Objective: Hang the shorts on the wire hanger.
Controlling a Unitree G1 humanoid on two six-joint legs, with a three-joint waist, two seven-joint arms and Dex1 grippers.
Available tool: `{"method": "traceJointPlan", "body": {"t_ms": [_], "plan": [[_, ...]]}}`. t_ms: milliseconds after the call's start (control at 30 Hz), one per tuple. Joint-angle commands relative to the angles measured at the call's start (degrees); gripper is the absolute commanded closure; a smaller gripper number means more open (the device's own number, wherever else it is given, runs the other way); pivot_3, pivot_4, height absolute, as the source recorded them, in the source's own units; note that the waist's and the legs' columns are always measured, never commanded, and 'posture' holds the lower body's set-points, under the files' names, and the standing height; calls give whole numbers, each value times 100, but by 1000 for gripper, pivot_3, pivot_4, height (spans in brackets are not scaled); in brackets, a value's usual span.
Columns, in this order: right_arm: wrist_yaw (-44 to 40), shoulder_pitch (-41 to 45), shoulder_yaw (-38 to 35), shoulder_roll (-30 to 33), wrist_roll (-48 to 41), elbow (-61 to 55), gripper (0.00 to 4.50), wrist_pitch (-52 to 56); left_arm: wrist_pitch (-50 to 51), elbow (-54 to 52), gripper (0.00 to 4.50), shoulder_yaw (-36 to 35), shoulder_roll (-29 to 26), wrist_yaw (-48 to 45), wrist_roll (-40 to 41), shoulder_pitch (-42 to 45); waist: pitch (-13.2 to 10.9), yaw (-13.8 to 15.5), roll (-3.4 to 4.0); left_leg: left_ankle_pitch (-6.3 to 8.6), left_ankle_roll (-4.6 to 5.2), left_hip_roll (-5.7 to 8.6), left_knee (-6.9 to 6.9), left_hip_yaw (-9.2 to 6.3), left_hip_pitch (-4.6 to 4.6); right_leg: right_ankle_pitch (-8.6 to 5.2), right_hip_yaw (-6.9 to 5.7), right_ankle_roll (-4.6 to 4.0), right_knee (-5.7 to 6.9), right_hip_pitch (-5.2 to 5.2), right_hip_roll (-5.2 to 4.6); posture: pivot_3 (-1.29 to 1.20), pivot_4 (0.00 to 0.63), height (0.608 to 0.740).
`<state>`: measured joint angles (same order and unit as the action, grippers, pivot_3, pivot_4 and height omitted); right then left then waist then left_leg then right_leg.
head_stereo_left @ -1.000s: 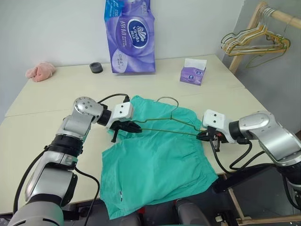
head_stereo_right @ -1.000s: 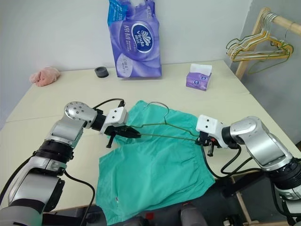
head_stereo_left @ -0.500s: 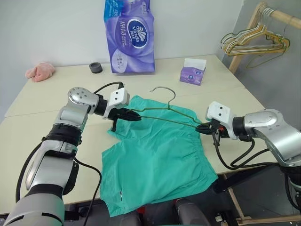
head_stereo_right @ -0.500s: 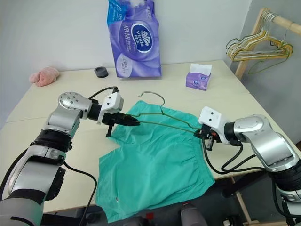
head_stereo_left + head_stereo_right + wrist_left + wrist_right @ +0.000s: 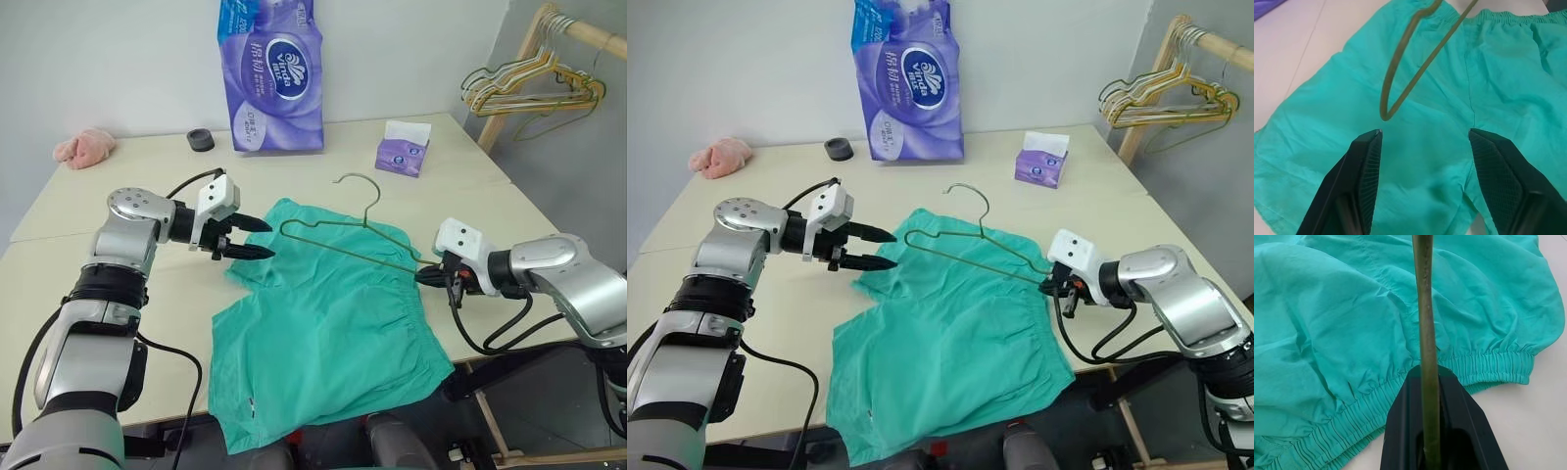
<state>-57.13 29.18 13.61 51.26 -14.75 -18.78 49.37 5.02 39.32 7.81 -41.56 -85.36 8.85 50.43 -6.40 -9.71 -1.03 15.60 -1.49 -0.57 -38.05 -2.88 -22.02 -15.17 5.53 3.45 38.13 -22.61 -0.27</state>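
1. One hand carries the load now — the right hand (image 5: 428, 277) is pinched shut on one end of the thin olive-green wire hanger (image 5: 343, 240), which hangs in the air above the teal-green thin fabric shorts (image 5: 323, 343). The grip looks narrow, so I would keep that wrist steady to stop the wire swinging.
2. The left hand (image 5: 253, 238) has its fingers spread and holds nothing; it hovers just beside the free end of the hanger, over the edge of the shorts.
3. The shorts lie flat on the pale table (image 5: 118, 186), partly overhanging its near edge, with the gathered waistband towards the right hand.
4. My judgement — the left hand should take hold of a leg hem or the waistband, lifting a single layer of fabric rather than a bunch.
5. Then feed the free end of the wire through that opening, keeping the hook pointing up and clear of the cloth.
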Motion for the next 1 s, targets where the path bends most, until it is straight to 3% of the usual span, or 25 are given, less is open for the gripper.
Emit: {"method": "traceJointPlan", "body": {"t_ms": [33,167,367,600,900,1000], "plan": [[46,-207,-429,160,-155,-141,4500,125,-24,502,1567,-458,38,579,74,521,0,8,-1,0,0,0,0,1,0,0,0,0,1,0,0,-185,68,740],[284,-702,-1100,315,-209,-11,4500,193,-149,1081,1567,-722,131,1132,62,833,0,20,-2,0,0,4,-7,2,-10,0,-4,1,0,-2,-2,-181,67,740],[1095,-1766,-2233,107,-217,-312,4500,189,-91,955,1567,-815,366,1156,93,607,1,12,-2,0,0,5,-5,5,-7,1,-1,0,4,-2,-4,-217,74,740],[1216,-2698,-3367,-195,-1058,-1313,4500,1264,-94,867,1567,-630,714,987,-16,495,1,-67,-2,0,0,4,-4,14,-9,-2,2,4,4,-2,2,-286,87,740],[837,-4377,-5876,-752,-2756,-2669,4500,3337,-245,1076,1567,-420,1113,736,-154,633,0,-279,-3,1,0,2,4,8,-9,-14,-4,23,-5,5,6,-381,103,740],[802,-5035,-6390,-1039,-3131,-3017,4500,3754,-330,1110,1567,-337,1244,609,-173,683,1,-379,-3,1,1,1,7,9,-7,-17,-3,27,-8,7,7,-400,106,740]]}}
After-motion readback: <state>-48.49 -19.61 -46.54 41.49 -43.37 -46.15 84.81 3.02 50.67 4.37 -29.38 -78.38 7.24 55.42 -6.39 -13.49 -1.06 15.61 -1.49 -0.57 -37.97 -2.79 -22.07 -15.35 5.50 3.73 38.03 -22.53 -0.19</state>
